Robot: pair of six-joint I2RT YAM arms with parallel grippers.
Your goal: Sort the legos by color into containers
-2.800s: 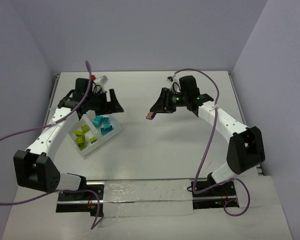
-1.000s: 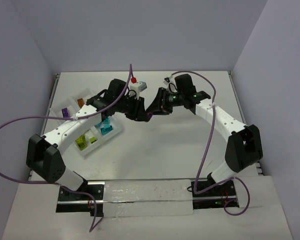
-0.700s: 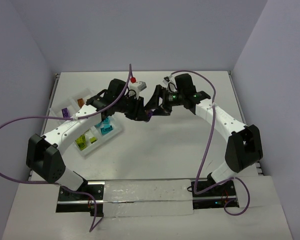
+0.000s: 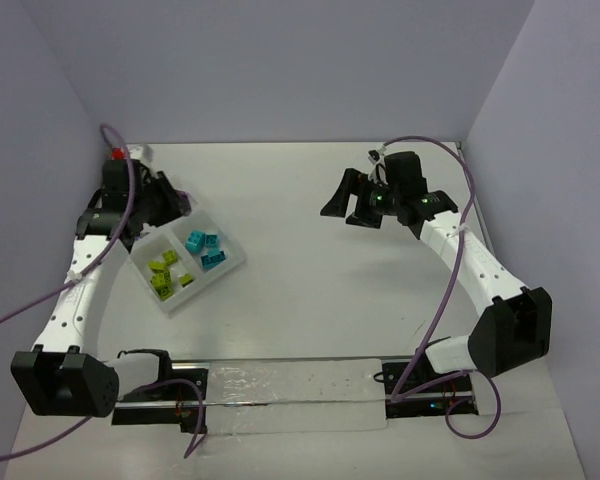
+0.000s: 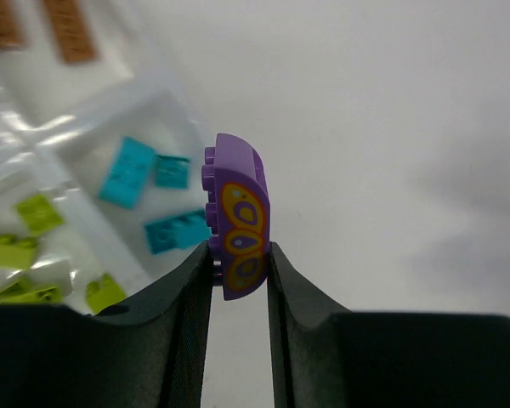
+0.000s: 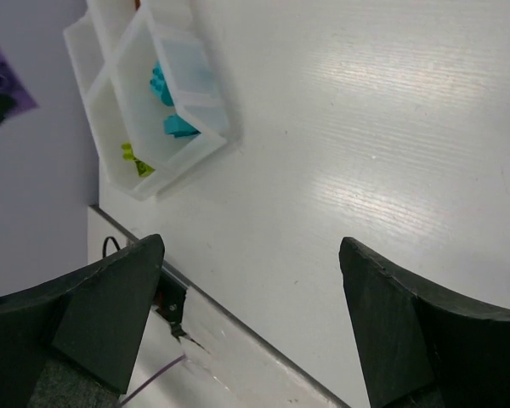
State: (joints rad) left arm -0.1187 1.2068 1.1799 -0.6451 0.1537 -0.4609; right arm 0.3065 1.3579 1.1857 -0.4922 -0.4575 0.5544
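Observation:
A purple lego [image 5: 240, 223] with an orange and yellow pattern stands pinched between the fingers of my left gripper [image 5: 240, 255], which is shut on it. That gripper [image 4: 165, 205] hangs over the back left part of the white tray [image 4: 230, 268], hiding the compartments there. Turquoise legos [image 4: 205, 248] lie in one container and lime green legos [image 4: 165, 272] in the one beside it. Orange-brown legos [image 5: 68, 30] show blurred in a further compartment. My right gripper [image 4: 345, 208] is open and holds nothing, well right of the tray above bare table.
The right wrist view shows the tray [image 6: 200, 140] at its upper left and the table's near edge with a rail [image 6: 229, 340] below. Walls close the table at the back and on both sides.
The grippers met mid-table on the purple lego. The right gripper opened and drew back to the right. The left gripper carried the lego left, over the tray.

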